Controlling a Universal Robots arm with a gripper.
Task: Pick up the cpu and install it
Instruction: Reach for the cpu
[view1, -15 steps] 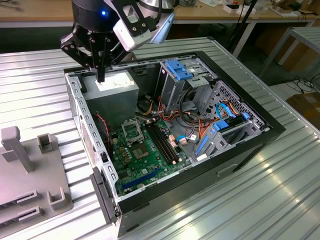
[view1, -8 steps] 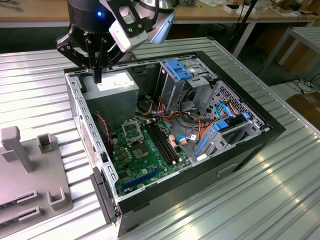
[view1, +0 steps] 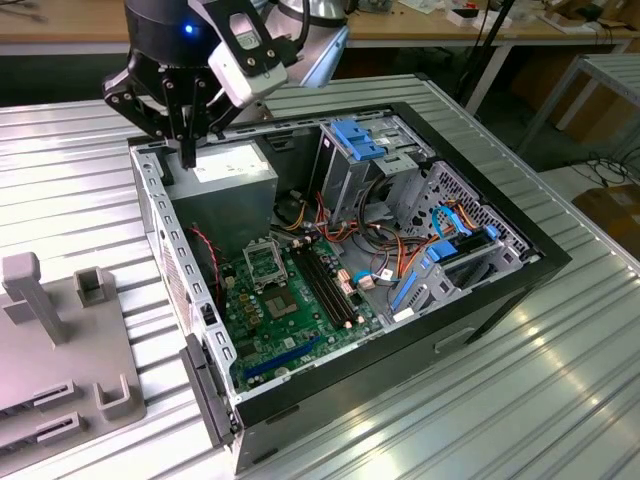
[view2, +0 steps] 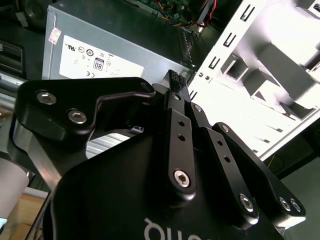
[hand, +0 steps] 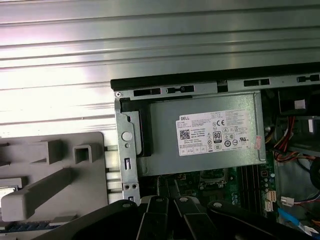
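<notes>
The gripper, fingers pressed together with nothing between them, hangs above the power supply in a corner of the open computer case. The case also holds the motherboard with its CPU socket, and cables. Outside, a grey holder carries a pale square piece; whether it is the cpu cannot be told.

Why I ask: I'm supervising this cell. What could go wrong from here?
The gripper hangs low over the power supply by the case wall; a sideways move might strike metal. The socket lies beside red wires, which could catch on a descent.
</notes>
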